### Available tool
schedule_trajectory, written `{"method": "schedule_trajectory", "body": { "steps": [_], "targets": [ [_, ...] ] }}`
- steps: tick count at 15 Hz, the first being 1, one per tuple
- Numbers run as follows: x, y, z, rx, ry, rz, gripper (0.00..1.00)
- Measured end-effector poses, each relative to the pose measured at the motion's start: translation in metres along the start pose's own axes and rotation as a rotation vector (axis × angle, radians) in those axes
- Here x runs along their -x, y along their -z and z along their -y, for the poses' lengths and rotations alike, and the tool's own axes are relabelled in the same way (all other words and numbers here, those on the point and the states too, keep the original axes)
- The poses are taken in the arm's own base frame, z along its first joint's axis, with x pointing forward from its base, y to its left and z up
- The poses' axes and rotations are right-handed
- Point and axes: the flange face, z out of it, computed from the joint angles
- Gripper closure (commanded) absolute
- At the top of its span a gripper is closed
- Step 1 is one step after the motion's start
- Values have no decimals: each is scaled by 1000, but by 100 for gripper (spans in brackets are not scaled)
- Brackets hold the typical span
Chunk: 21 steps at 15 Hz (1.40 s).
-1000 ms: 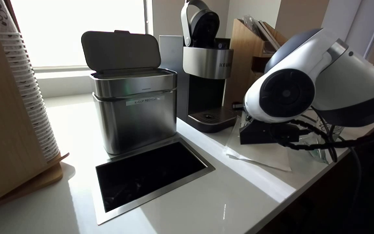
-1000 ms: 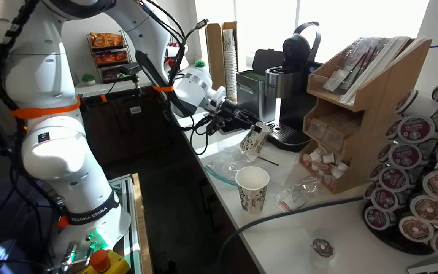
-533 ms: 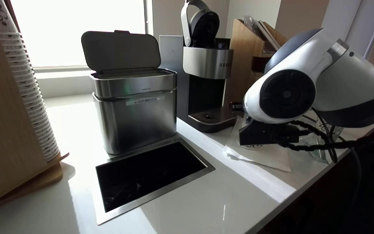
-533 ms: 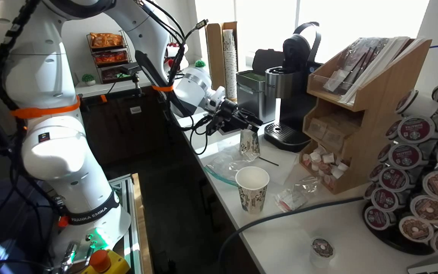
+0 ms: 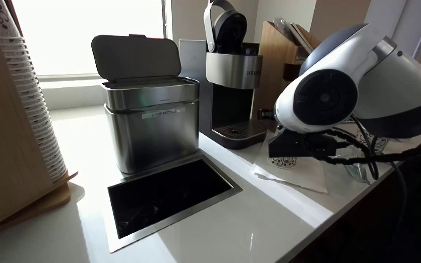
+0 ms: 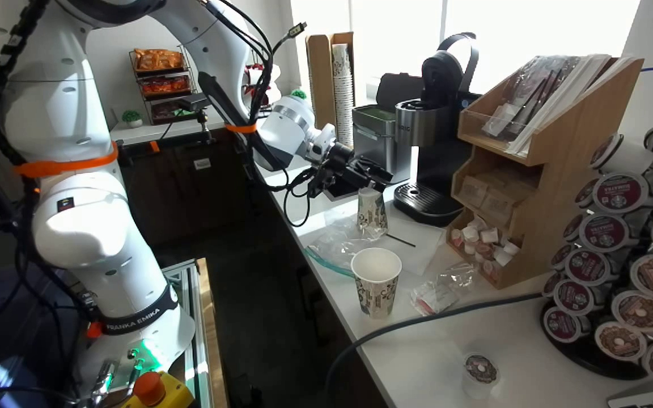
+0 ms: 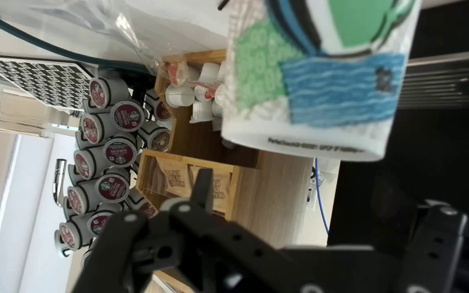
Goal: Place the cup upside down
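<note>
The cup (image 6: 372,215), white with a green and blue print, stands upside down on the counter, its narrow base up and its wide rim on a white sheet. Only its lower band (image 5: 283,162) shows under the wrist in an exterior view. My gripper (image 6: 379,180) is just above it and covers part of the base from that side. In the wrist view the cup (image 7: 312,93) fills the top, its base towards me, and the open gripper (image 7: 325,199) has its fingers (image 7: 204,189) spread wide, apart from the cup with nothing between them.
A similar cup (image 6: 376,283) stands mouth up nearer the counter's edge. Beside the cup are a plastic bag (image 6: 338,246), a coffee machine (image 6: 428,204) and a wooden organizer (image 6: 564,170). A metal-framed opening (image 5: 174,197) lies in the counter by a steel bin (image 5: 155,138).
A second ago the cup leaned in the gripper's grasp. It has dropped level onto the counter, the fingers have opened, and the arm has risen slightly.
</note>
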Motion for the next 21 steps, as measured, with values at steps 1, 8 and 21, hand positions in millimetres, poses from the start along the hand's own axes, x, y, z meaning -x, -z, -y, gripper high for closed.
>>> {"method": "schedule_trajectory", "body": {
  "steps": [1, 8, 21],
  "targets": [
    [-3, 1, 0, 0, -6, -3, 0],
    [-24, 5, -6, 15, -66, 59, 0],
    [-101, -6, -41, -55, -191, 519, 0]
  ]
}}
